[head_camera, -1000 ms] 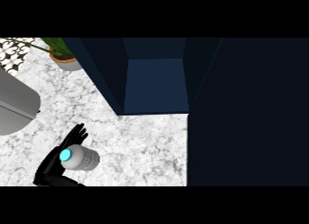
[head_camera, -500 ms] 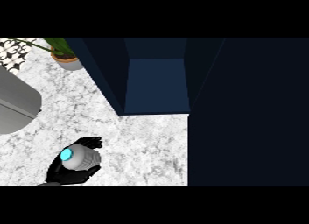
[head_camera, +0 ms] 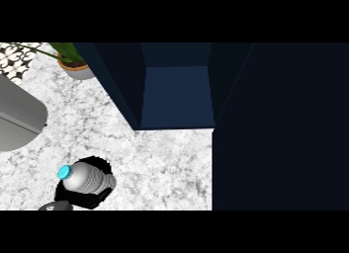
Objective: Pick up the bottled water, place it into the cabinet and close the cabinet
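Observation:
The bottled water (head_camera: 88,179), grey and ribbed with a cyan cap (head_camera: 64,172), is seen from above at the lower left of the counter, its cap leaning to the left. My left hand (head_camera: 80,198) is shut on it, black fingers curled round its sides and far edge. A bit of grey forearm shows at the lower edge. The dark blue cabinet (head_camera: 175,96) stands open beyond it, up and to the right, and its inside looks bare. Its door (head_camera: 286,128) fills the right side as a dark panel. My right hand is out of sight.
A potted plant (head_camera: 74,66) stands at the back left beside the cabinet's left wall. A rounded grey appliance (head_camera: 9,118) lies along the left edge. White marble counter (head_camera: 162,163) runs between the bottle and the cabinet's opening.
A second ago my left hand stood beside the bottle with its fingers straight. They have curled round it, and the bottle now leans with its cap shifted left.

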You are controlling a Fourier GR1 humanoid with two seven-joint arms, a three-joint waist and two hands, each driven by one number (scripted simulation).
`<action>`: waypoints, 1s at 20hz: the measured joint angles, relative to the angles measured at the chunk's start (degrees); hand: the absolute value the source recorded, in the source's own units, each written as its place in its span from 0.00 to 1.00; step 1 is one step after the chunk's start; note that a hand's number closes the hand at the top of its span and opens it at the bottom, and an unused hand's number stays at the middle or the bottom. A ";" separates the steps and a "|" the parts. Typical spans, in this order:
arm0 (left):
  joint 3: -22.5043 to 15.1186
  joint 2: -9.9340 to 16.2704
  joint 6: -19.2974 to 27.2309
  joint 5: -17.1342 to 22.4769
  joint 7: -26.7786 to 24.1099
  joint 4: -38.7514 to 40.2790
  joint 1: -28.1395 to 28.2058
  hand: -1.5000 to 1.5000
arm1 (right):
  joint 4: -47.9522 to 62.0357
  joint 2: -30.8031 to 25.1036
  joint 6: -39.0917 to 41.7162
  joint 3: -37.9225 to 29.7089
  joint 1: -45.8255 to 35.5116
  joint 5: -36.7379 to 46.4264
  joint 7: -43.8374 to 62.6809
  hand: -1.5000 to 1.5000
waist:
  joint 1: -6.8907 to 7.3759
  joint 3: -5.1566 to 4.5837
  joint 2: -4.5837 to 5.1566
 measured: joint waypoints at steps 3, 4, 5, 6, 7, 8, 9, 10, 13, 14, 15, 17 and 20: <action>2.94 -0.20 3.20 2.55 -1.37 0.04 0.27 1.00 | 0.16 -0.23 0.19 -0.27 0.61 -0.29 -0.91 0.00 | 0.22 -0.04 -0.02; 4.54 -0.16 4.45 3.94 -1.47 0.10 0.05 1.00 | 0.31 -0.15 0.26 -0.28 0.61 -0.34 -1.36 0.00 | 0.32 -0.04 -0.02; 6.20 -0.13 5.78 5.35 -1.85 0.02 0.05 1.00 | 0.38 -0.28 0.28 -0.28 0.71 -0.40 -1.60 0.00 | 0.47 -0.05 -0.04; 7.61 -0.08 7.03 6.36 -2.76 0.14 0.22 1.00 | 0.38 0.05 0.20 0.20 0.93 -0.42 -1.95 0.00 | 0.48 -0.06 -0.03; 8.81 -0.07 8.18 7.25 -3.34 0.18 -0.25 1.00 | 0.42 0.01 0.16 0.25 1.04 -0.49 -2.09 0.00 | 0.49 -0.06 -0.01; 9.58 -0.29 9.24 7.71 -4.27 0.27 -0.60 1.00 | 0.52 -0.38 0.08 -0.19 0.68 -0.60 -2.10 0.00 | 0.55 -0.05 0.01; 10.11 -0.10 10.14 7.91 -4.85 0.19 -1.11 1.00 | 0.52 -0.76 -0.33 -0.56 0.38 -0.75 -1.87 0.00 | 0.60 -0.04 0.04; 10.49 0.10 10.83 8.19 -5.01 -0.43 -1.38 1.00 | 0.48 -0.84 -0.21 -0.68 0.75 -0.86 -1.85 0.00 | 0.62 -0.02 0.01; 10.63 0.36 12.53 8.32 -4.90 -2.62 -1.61 1.00 | 0.27 -0.46 0.20 -0.79 2.45 -1.21 -2.43 0.00 | 0.59 0.03 -0.10; 10.29 0.03 12.90 8.32 -4.25 -3.67 -1.71 1.00 | 0.18 -0.69 -0.01 -0.93 2.49 -1.34 -2.32 0.00 | 0.69 0.05 -0.12; 9.71 -0.63 13.21 8.29 -3.67 -5.36 -1.10 1.00 | 0.20 -0.71 0.36 -1.25 2.98 -1.47 -2.67 0.00 | 0.78 0.08 -0.18; 8.68 -1.82 14.11 8.14 -2.40 -8.11 -0.66 1.00 | 0.20 -0.58 0.32 -1.20 3.33 -1.69 -2.85 0.00 | 0.93 0.10 -0.21; 6.55 -4.45 17.03 7.17 -0.69 -13.02 -0.23 1.00 | 0.13 -1.02 0.00 -1.40 3.72 -2.02 -2.87 0.00 | 1.10 0.12 -0.27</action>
